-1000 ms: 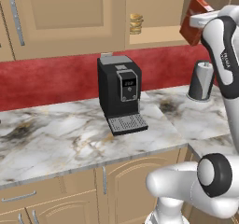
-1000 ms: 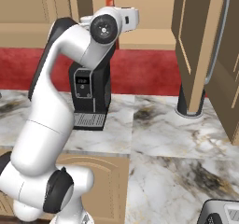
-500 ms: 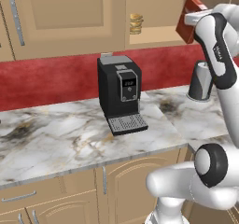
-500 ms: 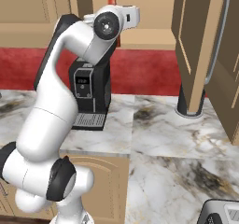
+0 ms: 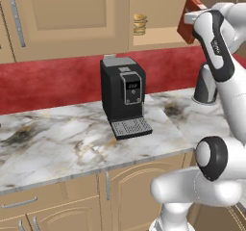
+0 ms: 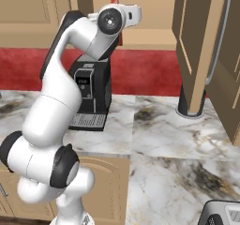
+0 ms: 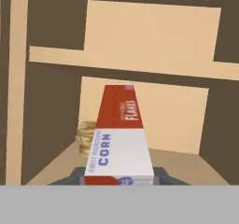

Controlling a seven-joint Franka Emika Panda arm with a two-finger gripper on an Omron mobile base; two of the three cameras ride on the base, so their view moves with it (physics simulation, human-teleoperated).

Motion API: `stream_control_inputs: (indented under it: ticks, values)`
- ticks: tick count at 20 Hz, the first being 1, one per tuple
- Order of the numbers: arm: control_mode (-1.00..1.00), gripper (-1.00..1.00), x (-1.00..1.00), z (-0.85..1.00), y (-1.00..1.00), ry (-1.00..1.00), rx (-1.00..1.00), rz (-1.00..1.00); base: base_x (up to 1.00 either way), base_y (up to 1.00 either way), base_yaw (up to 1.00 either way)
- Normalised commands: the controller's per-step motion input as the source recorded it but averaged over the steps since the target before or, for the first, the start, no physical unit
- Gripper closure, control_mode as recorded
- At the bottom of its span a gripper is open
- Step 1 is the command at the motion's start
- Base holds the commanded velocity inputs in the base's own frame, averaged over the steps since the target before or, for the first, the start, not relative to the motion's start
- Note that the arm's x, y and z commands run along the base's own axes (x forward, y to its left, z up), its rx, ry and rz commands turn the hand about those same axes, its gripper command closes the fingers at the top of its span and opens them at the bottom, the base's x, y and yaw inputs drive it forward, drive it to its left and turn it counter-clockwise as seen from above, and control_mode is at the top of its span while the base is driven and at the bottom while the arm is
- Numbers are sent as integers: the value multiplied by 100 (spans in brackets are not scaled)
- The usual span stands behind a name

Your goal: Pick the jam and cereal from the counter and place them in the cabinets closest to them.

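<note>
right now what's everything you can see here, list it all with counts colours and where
cereal: 1, red-orange and white box, held in the gripper in front of the open cabinet's shelf
stacked round item: 1, yellowish, on the cabinet shelf, left of the cereal
coffee machine: 1, black, on the counter against the red wall
tall cylinder: 1, grey with a dark base, on the counter right of the coffee machine
toaster-like appliance: 1, dark grey, bottom right corner of the right base view
counter: 1, white-grey marble with brown veins, over tan doors
cabinets: tan wood, on the wall above the counter, one door swung open
gripper: 1, dark fingers, shut on the cereal
arm: 1, white with dark joints, raised to the shelf
</note>
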Motion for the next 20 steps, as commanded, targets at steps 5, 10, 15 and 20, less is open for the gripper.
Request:
stream_control_inputs:
  ticks: [5,10,15,20]
  values:
    - [-100,100,34,0,0,7,-1,0,0,0,0]
    - [-100,100,44,2,0,6,0,-1,0,0,0]
    - [-100,100,45,3,0,4,0,0,0,0,0]
    - [-100,100,41,0,-1,1,0,0,0,0,0]
